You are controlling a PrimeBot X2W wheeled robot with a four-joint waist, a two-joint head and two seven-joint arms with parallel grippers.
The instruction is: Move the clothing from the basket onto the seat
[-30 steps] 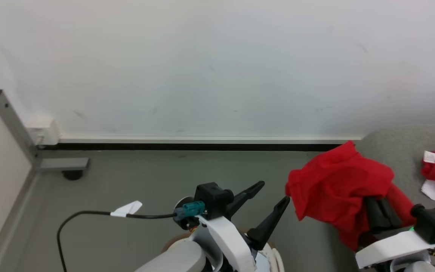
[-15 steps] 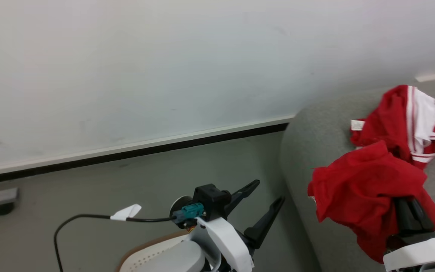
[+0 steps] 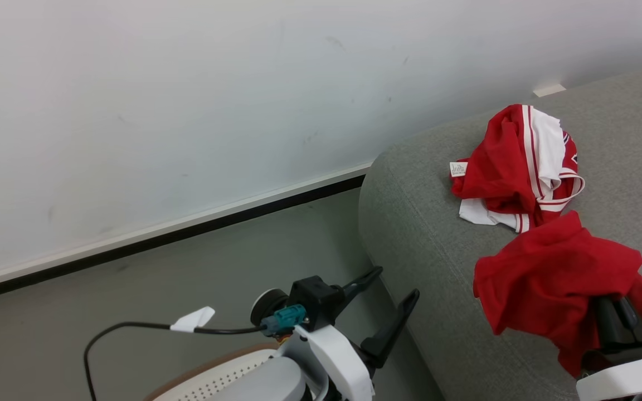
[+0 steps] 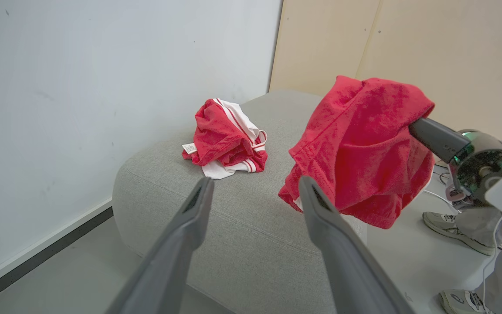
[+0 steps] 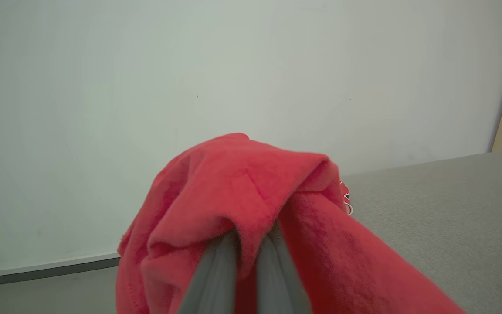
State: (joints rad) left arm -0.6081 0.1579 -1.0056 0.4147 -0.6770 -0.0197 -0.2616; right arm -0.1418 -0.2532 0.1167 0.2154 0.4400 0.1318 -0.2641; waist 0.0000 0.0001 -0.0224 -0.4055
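Clothing [image 3: 499, 167] on grey seat [image 3: 410, 234] nr wall [image 3: 187, 111]

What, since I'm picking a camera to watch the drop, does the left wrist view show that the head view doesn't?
Left wrist view adds a person's shoes on the floor and a beige wall panel. Head view adds the basket and a black cable. Both share the seat, a striped garment lying on it, a red garment held by the shut right tool, and the open left tool.
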